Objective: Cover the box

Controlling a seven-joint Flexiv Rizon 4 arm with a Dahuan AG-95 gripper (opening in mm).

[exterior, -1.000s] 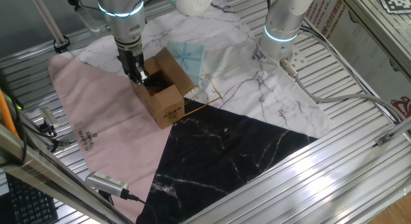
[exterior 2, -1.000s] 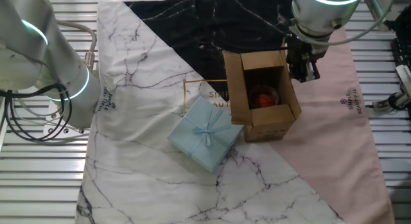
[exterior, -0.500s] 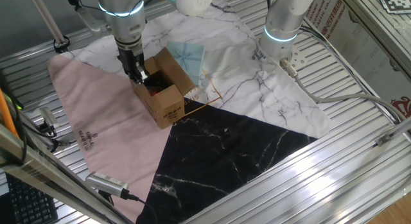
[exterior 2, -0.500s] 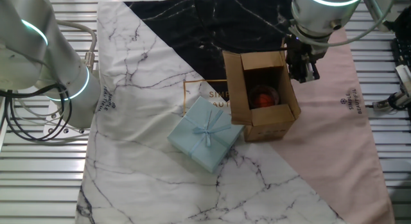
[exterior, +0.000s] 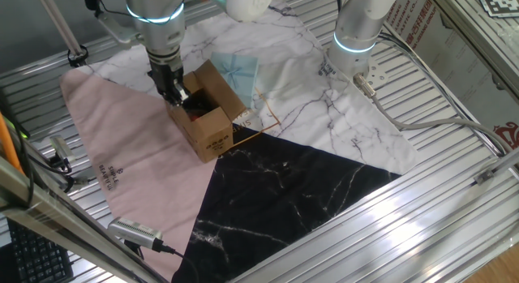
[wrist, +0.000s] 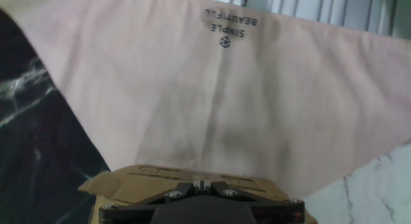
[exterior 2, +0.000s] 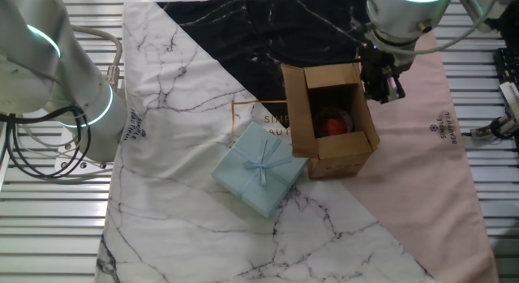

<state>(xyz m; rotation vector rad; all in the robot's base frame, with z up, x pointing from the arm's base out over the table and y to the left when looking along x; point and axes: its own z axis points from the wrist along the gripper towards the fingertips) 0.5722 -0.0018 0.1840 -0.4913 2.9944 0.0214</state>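
Note:
The brown cardboard box stands open on the cloth mat, with its flaps up and a red thing inside. It also shows in the other fixed view. My gripper is at the box's edge on the pink side, fingers pointing down against a flap. In the other fixed view the gripper is at the box's right rim. In the hand view the gripper has its fingers together with nothing seen between them, just above the cardboard flap.
A pale blue gift box with a bow lies against the box's other side, also in one fixed view. A second robot arm stands at the mat's edge. The mat has pink, black and white marble parts. Cables lie on the slatted table.

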